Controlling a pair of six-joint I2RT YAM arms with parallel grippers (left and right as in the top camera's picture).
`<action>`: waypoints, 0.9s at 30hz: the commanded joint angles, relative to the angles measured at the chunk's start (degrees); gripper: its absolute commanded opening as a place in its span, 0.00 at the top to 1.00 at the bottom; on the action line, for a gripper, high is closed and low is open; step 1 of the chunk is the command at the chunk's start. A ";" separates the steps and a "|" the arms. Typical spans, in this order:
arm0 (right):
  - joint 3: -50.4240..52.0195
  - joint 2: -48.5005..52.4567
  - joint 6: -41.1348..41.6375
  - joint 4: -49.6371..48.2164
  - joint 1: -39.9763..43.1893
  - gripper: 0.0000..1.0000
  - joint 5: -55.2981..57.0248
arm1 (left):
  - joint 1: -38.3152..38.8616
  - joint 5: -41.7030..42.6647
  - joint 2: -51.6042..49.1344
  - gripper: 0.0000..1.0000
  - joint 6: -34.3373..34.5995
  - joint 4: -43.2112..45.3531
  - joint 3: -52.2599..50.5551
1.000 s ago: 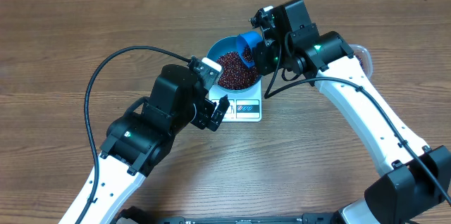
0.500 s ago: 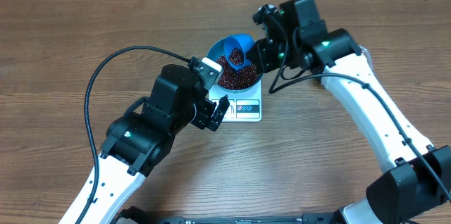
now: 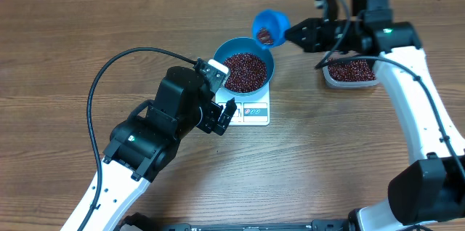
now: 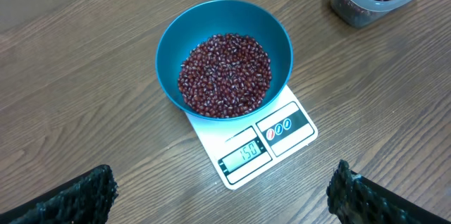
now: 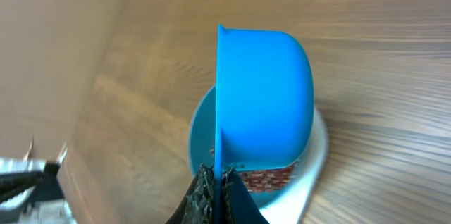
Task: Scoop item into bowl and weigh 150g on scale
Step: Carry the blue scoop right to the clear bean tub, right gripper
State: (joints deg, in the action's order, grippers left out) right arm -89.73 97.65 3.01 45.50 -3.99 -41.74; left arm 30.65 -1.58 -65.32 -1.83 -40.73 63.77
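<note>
The beans [image 4: 225, 75] are lying heaped in the bowl [image 4: 279, 35], which is sitting on the scale [image 4: 282, 136] mid-table [image 3: 327, 158]; the display is seemingly reading the target. The scoop [image 3: 270, 24] is hanging beyond the bowl's far-right rim, its handle running rightward into the right gripper [image 3: 294, 33], which is clamping it short of the tub [image 3: 328, 78]. The left gripper [image 4: 222, 199] is hovering wide and empty at the scale's front.

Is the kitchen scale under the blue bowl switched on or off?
On: the scale shows digits, apparently 150, in its display window in front of the bowl.
</note>
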 commanded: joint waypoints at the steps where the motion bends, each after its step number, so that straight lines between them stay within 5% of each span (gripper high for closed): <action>1: -1.53 -1.88 0.22 -0.20 4.74 0.96 -2.05 | -0.26 -0.35 0.07 0.01 0.33 0.02 -0.02; 14: -1.53 -1.86 -0.33 8.98 17.49 0.96 6.45 | -0.26 -0.33 0.07 0.00 0.33 0.02 -0.02; 27: -1.53 -1.86 -5.84 13.16 17.42 0.96 29.03 | -0.26 -0.35 0.07 0.00 0.33 0.02 0.00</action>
State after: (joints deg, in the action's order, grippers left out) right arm -89.76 97.65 0.14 58.65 14.39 -21.02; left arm 30.65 -1.58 -65.32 -1.83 -40.73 63.77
